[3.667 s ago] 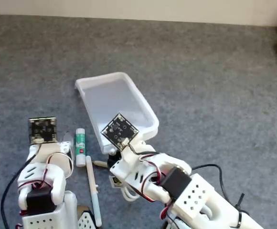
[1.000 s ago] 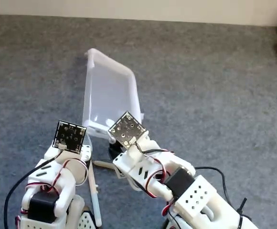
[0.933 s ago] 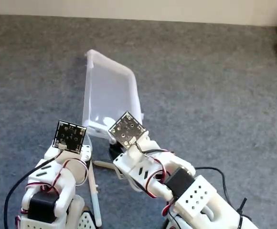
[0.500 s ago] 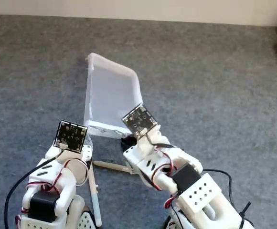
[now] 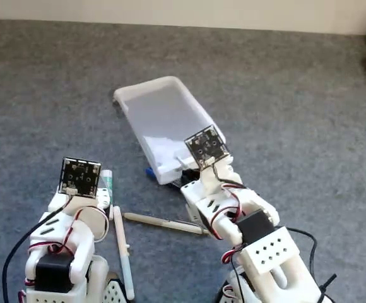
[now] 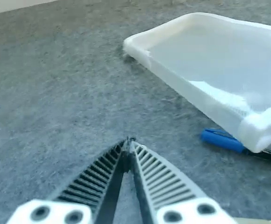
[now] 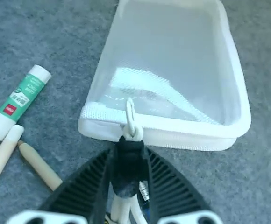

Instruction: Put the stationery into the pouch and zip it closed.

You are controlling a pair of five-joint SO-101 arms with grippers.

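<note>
The pouch (image 5: 164, 117) lies mid-carpet (image 5: 309, 95), slanting from far left to near right. The right gripper (image 7: 128, 149) pinches its zipper pull (image 7: 131, 123) at the near end, jaws narrow. The left gripper (image 6: 128, 142), jaws pressed together and holding nothing, hangs at near left. Outside the pouch lie a glue stick (image 5: 106, 183), a cream pen (image 5: 164, 222), a second pen (image 5: 121, 249), and a blue pen (image 6: 219, 139) tucked against the pouch's near edge.
</note>
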